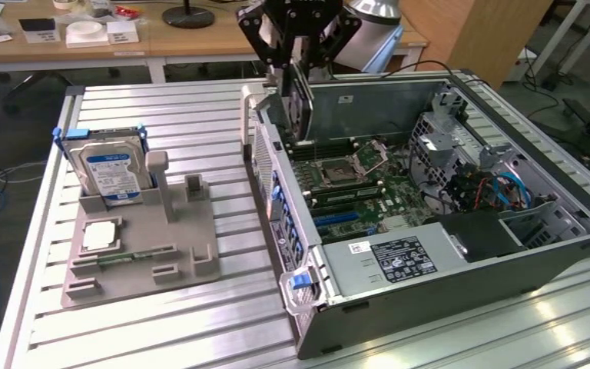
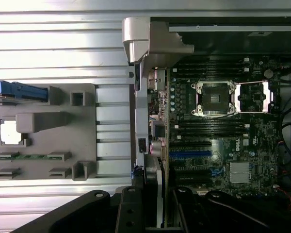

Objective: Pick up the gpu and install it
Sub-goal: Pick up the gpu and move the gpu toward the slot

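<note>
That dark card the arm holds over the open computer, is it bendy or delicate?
Probably stiff: the gpu hangs straight, edge-down, from the fingers with no sag. Likely light, being so thin. Probably fragile too: it looks like a circuit board with a fan and cover.

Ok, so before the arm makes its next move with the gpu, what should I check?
1. gpu clamped in the gripper: ok.
2. Card hanging upright, edge down: ok.
3. Card over the open computer case, beside its rear wall: ok.
4. Expansion slots on the motherboard free of other cards: ok.
5. Card edge lined up with one slot: cannot tell.
6. Hard drive parked in the grey fixture, away from the case: ok.
</note>
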You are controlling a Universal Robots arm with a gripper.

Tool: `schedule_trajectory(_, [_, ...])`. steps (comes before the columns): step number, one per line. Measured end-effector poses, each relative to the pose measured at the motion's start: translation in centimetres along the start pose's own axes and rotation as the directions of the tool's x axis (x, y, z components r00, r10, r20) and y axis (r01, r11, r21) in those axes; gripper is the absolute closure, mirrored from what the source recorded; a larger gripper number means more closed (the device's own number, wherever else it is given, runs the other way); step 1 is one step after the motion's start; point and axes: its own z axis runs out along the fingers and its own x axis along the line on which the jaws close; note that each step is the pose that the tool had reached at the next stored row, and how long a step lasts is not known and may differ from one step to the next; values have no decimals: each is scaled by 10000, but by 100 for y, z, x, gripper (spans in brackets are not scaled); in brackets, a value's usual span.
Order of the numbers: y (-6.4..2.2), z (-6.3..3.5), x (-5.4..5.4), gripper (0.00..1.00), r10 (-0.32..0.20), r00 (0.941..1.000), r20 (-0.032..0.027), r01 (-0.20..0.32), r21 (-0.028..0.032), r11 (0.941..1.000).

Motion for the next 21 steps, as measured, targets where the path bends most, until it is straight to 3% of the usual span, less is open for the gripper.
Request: schedule_trajectory(21, [12, 9, -301, 73, 0, 10000, 0, 0, 0, 10000])
